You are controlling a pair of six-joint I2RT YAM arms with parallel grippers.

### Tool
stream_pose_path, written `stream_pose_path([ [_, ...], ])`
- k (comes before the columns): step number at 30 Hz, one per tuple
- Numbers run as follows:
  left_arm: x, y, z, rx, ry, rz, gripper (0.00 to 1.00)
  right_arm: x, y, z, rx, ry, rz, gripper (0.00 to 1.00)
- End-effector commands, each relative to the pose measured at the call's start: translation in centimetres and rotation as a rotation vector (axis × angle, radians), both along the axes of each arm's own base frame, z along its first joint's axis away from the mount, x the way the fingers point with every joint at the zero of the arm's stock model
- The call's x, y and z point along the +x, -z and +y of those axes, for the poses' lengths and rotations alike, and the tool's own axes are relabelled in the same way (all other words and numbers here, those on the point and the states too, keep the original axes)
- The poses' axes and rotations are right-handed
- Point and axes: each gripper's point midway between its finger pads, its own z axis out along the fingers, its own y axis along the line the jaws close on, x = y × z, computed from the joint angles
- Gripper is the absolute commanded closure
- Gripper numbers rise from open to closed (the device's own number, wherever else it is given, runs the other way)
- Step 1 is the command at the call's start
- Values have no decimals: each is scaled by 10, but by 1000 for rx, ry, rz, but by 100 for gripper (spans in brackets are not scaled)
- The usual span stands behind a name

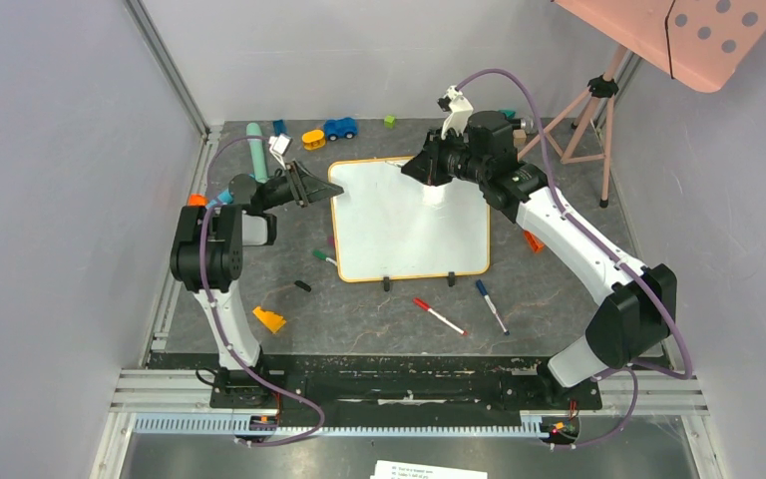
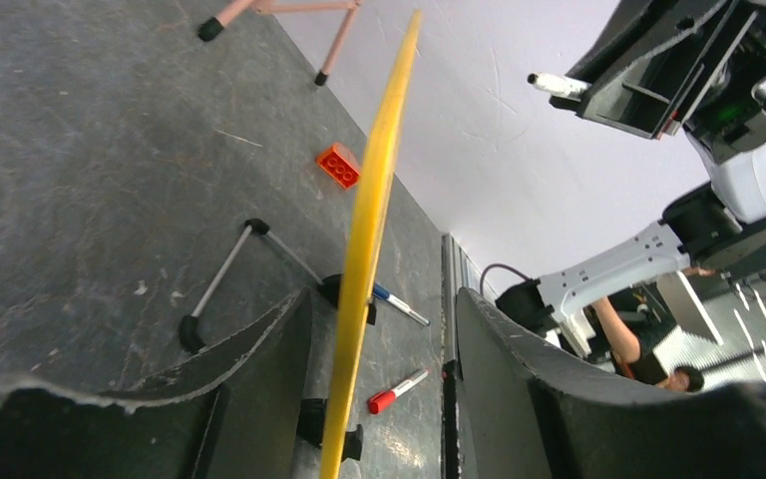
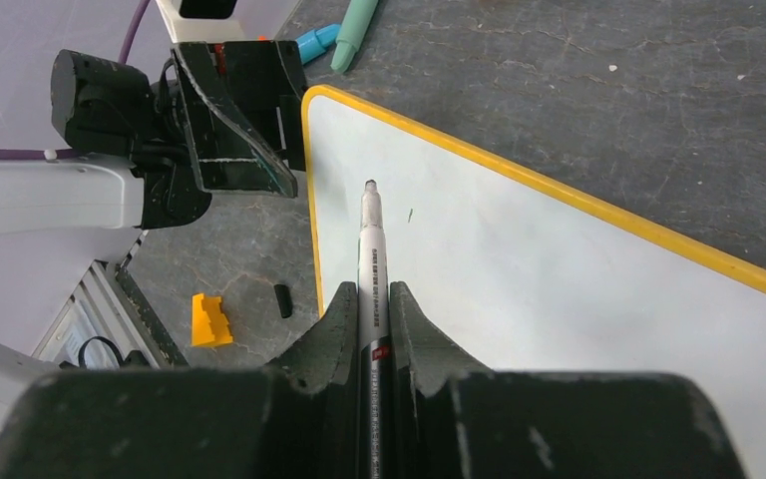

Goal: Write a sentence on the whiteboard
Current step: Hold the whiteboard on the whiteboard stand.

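Where the whiteboard [image 1: 409, 225] is sitting: it is resting mid-worktop [image 1: 379, 329] between the two arms, showing its white face and orange-yellow frame from above, with two black feet on its near edge.
Left pincer [image 2: 381, 294]: it is partly open and closing, straddling the board's left edge near the far corner, one jaw on each side, with a gap showing on both sides in the wrist view.
Right pincer [image 3: 371, 294]: it is clamping the barrel of a white marker [image 3: 370, 249] and pointing the dark tip over the white face near the far-left corner; whether the tip is touching cannot be told.
Writing: a small dark mark [image 3: 411, 214] is showing just beside the tip.
Front of the board: a red marker [image 1: 439, 316] and a blue marker [image 1: 491, 305] are lying apart, near the feet.
Left of the board: a green marker [image 1: 323, 256] is lying just beside the frame, and a yellow block [image 1: 268, 319] is sitting nearer the left arm.
Right of the board: an orange brick [image 2: 338, 165] is lying beside the edge.
Far side: a teal cylinder [image 1: 256, 150], a yellow toy [image 1: 313, 139], a blue toy car [image 1: 339, 128] and a green cube [image 1: 389, 121] are sitting there.
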Motion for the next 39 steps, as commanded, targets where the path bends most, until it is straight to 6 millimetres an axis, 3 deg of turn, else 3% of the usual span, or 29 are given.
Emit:
stream_pose_path([
  [1, -9, -9, -24, 32, 91, -173, 42, 1, -28, 6, 37, -33, -78, 100],
  [4, -3, -9, -20, 24, 50, -174, 50, 0, -23, 4, 25, -33, -75, 100],
  [12, 6, -12, -16, 15, 23, -178, 53, 5, -32, 6, 20, -32, -99, 100],
  [17, 7, -7, -8, 11, 4, -145, 39, 6, -27, 5, 7, -30, -83, 100],
  [18, 11, -7, 4, 12, -28, -140, 36, 6, -28, 4, 5, -30, -84, 100],
  [20, 8, -7, 7, 20, -20, -145, 33, 6, -27, 3, -1, -25, -84, 100],
  [24, -5, 5, 11, 36, -17, -121, 31, 6, -27, 1, -2, -18, -80, 100],
  [27, -12, 12, 17, 35, -65, -103, 37, 7, -28, 1, 0, -22, -81, 100],
  [28, -14, 13, 18, 41, -65, -115, 34, 7, -28, 1, 0, -26, -81, 100],
  [30, -22, 14, 17, 79, -24, -185, 16, 8, -29, 2, 4, -34, -83, 100],
  [33, -21, 11, 20, 97, -47, -250, 16, 8, -35, 4, 11, -47, -94, 100],
  [37, -15, 14, 26, 68, -65, -160, 13, 7, -39, 8, 45, -69, -67, 100],
  [39, -17, 15, 30, 87, -77, -201, 16, 3, -39, 8, 51, -85, -63, 100],
])
